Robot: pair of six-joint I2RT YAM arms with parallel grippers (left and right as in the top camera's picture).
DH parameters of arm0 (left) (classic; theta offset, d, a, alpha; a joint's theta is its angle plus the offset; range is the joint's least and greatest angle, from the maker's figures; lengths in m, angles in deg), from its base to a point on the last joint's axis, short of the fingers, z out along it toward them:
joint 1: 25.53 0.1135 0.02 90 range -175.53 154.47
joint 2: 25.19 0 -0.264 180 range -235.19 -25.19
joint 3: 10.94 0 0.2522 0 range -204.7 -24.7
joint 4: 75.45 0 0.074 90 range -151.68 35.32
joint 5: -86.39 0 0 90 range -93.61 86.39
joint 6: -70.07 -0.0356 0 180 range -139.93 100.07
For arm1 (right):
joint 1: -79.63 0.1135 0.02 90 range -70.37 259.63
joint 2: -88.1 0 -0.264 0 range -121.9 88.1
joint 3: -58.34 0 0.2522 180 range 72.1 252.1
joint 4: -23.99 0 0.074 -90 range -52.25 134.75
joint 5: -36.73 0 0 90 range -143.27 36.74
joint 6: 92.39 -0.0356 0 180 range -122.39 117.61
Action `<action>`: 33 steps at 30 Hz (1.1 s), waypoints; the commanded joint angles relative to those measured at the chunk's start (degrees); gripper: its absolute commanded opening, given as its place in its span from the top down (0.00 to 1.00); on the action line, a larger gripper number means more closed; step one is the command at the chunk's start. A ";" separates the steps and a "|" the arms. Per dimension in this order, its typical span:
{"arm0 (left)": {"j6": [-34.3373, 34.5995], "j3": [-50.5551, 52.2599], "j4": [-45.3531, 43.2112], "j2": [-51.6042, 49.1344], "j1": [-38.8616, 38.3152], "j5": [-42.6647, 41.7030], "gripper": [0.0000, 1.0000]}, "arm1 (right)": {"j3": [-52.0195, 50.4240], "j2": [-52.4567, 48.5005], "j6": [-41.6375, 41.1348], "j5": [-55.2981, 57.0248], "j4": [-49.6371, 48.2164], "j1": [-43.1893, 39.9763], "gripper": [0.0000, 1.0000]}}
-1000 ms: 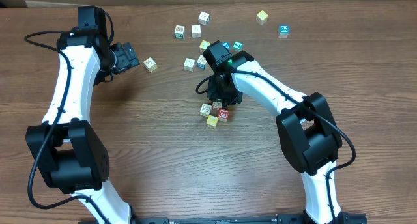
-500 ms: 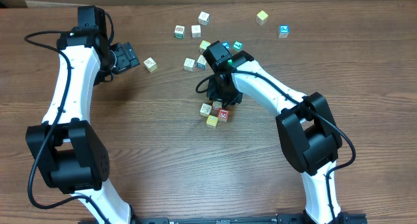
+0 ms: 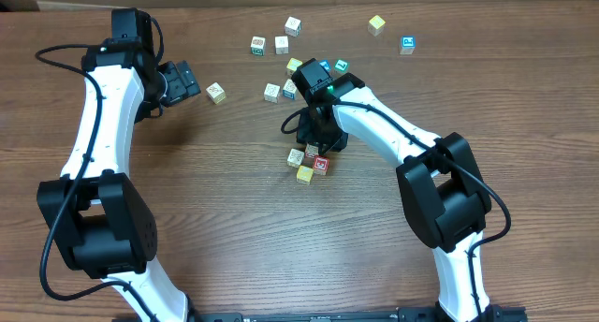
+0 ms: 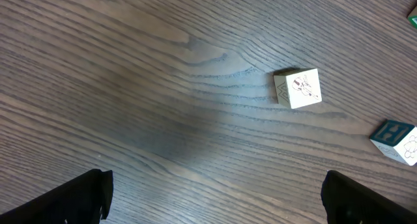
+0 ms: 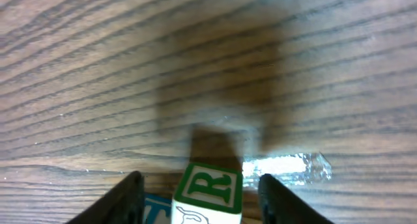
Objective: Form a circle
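The circle (image 3: 310,163) is a tight cluster of small letter cubes at mid-table: two whitish, one yellow (image 3: 304,174), one red-printed (image 3: 321,164). My right gripper (image 3: 316,135) hangs just behind the cluster, pointing down. In the right wrist view a cube with a green R (image 5: 208,193) sits between the right gripper's (image 5: 201,185) fingers (image 5: 127,199), with a gap on each side, so the jaws are open. A blue-lettered cube (image 5: 156,212) lies beside it. My left gripper (image 3: 182,81) is wide open, holding nothing, left of a whitish cube (image 3: 216,93) (image 4: 298,88).
Several loose cubes (image 3: 272,92) lie spread across the far side of the table, among them ones at the back (image 3: 293,25), back right (image 3: 376,23) (image 3: 407,44) and behind the right wrist. A teal-printed cube (image 4: 395,139) shows at the right of the left wrist view.
Both arms stay where they were in the overhead view. The right gripper's jaws have widened off the green R cube.
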 commanded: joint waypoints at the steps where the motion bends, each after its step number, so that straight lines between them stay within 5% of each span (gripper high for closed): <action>1: 0.52 -0.90 -0.15 -0.44 -0.15 -0.42 0.00 | -0.31 1.42 -0.17 1.29 -1.31 0.15 0.44; 23: 0.52 -0.90 -0.15 -0.44 -0.15 -0.42 0.01 | -0.31 1.42 0.79 15.45 -4.37 -11.28 0.38; 25: 0.52 -0.90 -0.15 -0.44 -0.15 -0.42 0.00 | -0.31 1.42 2.45 15.52 -3.76 -12.76 0.32; 27: 0.52 -0.90 -0.17 -0.44 -0.15 -0.42 0.00 | -0.31 1.42 2.91 15.69 -2.54 -14.19 0.00; 33: 0.52 -0.90 -0.15 -0.44 -0.15 -0.44 0.01 | -0.31 1.42 3.13 15.65 -3.41 -17.57 0.00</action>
